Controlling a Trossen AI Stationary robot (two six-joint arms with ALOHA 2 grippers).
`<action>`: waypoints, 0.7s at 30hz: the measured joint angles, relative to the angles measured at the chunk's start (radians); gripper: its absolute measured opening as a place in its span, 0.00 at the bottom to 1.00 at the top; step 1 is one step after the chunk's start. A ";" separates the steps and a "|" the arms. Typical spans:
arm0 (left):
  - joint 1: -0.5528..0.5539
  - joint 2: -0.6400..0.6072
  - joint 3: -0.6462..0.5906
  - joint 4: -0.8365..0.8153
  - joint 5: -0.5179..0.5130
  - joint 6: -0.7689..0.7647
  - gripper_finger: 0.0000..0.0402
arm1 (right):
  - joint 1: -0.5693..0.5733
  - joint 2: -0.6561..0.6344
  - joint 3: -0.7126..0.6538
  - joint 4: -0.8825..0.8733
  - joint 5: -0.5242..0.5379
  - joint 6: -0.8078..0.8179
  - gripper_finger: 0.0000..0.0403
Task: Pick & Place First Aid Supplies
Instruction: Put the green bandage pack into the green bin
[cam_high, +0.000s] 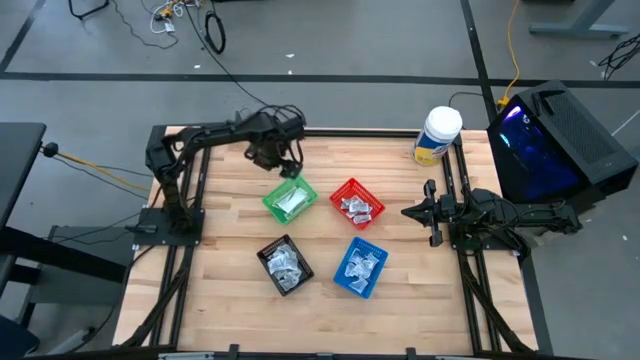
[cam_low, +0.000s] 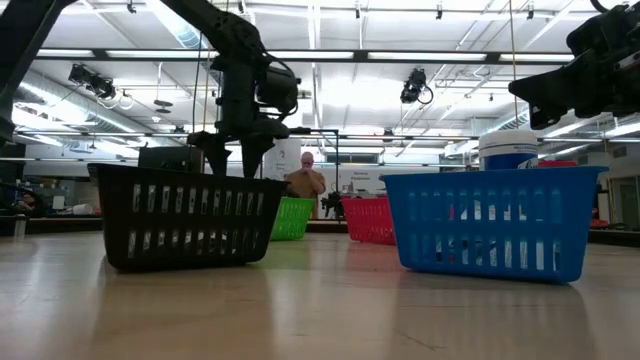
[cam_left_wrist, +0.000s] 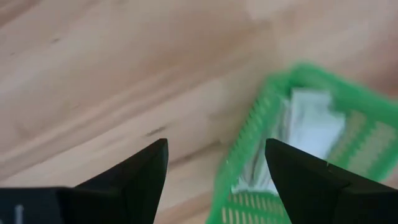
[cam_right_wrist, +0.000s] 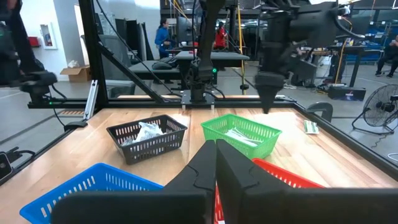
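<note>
First aid supplies lie in four baskets: pale strips (cam_high: 291, 203) in the green basket (cam_high: 274, 203), wrapped packets in the red (cam_high: 340, 190), black (cam_high: 266, 252) and blue (cam_high: 345, 283) ones. One small packet (cam_right_wrist: 311, 127) lies loose on the table near the far edge. My left gripper (cam_high: 272, 155) hangs open and pointing down, above bare wood just beyond the green basket's far left corner (cam_left_wrist: 267, 93), with nothing between its fingers (cam_left_wrist: 149, 168). My right gripper (cam_right_wrist: 216, 163) waits shut at the table's right edge.
A white-lidded tub with a yellow label (cam_high: 437, 135) stands at the far right corner. The baskets crowd the table's middle; bare wood shows on the left half and along the near edge. A person (cam_low: 305, 178) stands in the room beyond the table.
</note>
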 joint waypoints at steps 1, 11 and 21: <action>0.017 0.000 0.000 0.003 -0.004 -0.025 0.69 | 0.000 0.000 0.000 0.000 0.000 0.000 0.03; 0.171 -0.001 0.000 0.032 -0.141 -0.427 0.69 | 0.000 0.000 0.000 0.000 0.000 0.000 0.03; 0.271 -0.001 0.000 0.240 -0.133 -0.874 0.69 | 0.000 0.000 0.000 0.000 0.000 0.000 0.03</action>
